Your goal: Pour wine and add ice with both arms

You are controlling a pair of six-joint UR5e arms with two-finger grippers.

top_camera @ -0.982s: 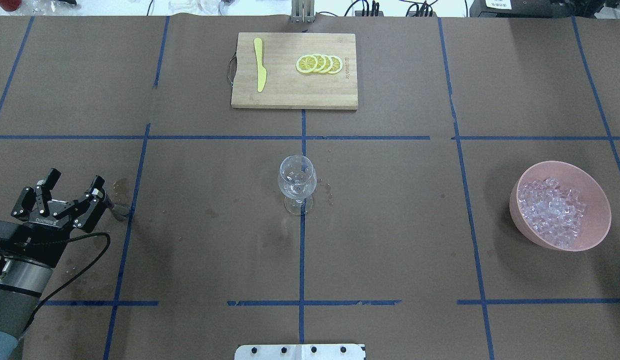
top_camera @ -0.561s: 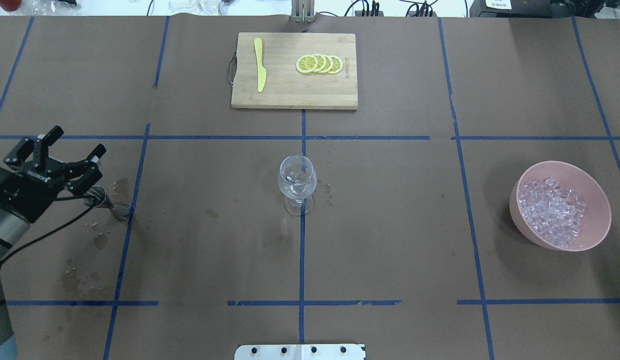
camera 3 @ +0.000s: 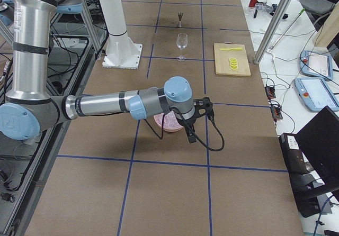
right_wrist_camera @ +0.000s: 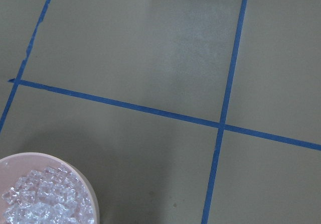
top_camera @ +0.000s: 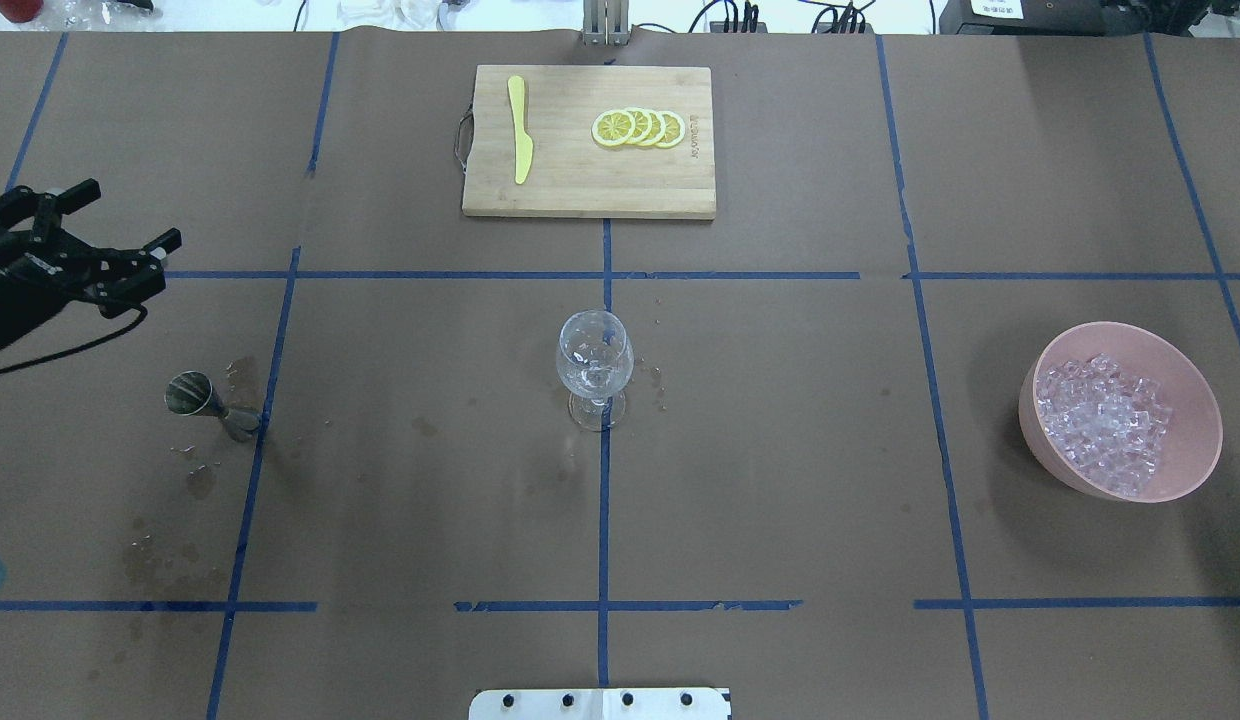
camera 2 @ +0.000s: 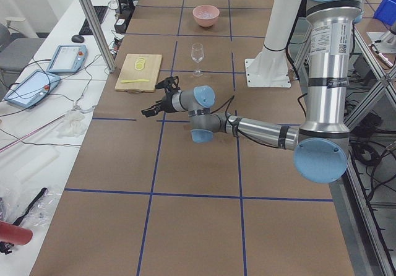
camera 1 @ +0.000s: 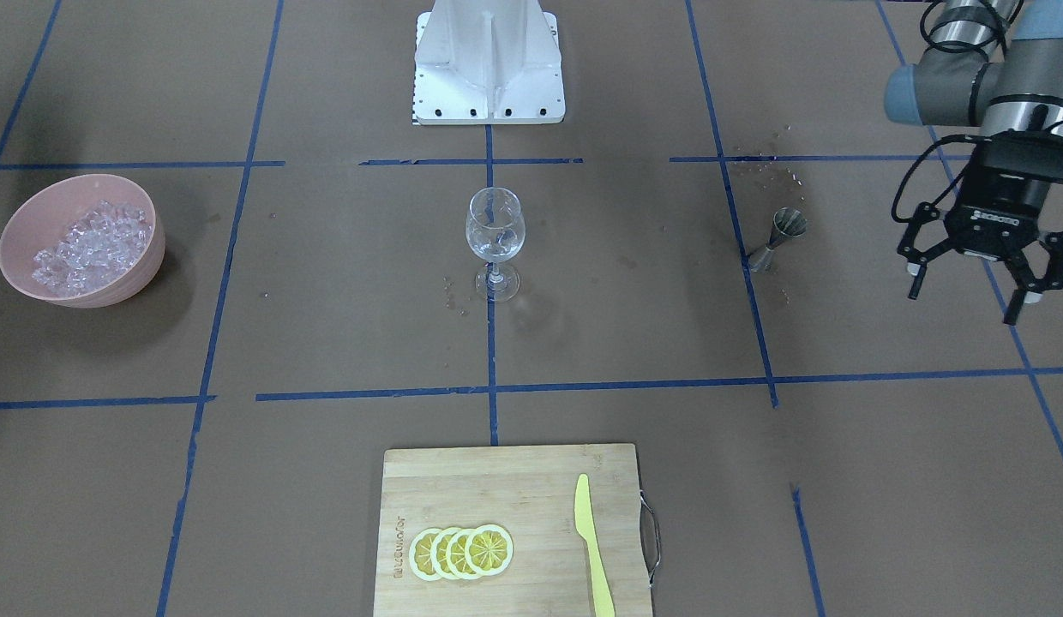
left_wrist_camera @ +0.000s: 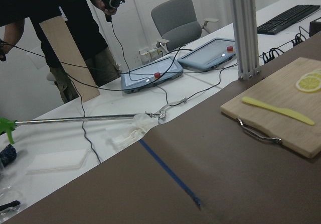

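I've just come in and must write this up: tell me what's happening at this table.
The left gripper hangs empty with its jaws open, off to one side of the metal jigger, which stands by itself on the table. The wine glass stands in the middle, and the ice lies in the pink bowl. The right gripper is near that bowl; its jaws are open.

Clear glittering ice cubes (top_camera: 1105, 425) in pink bowl (top_camera: 1195, 400); scant colourless wine (top_camera: 590, 382) in upright central glass (top_camera: 594, 335).
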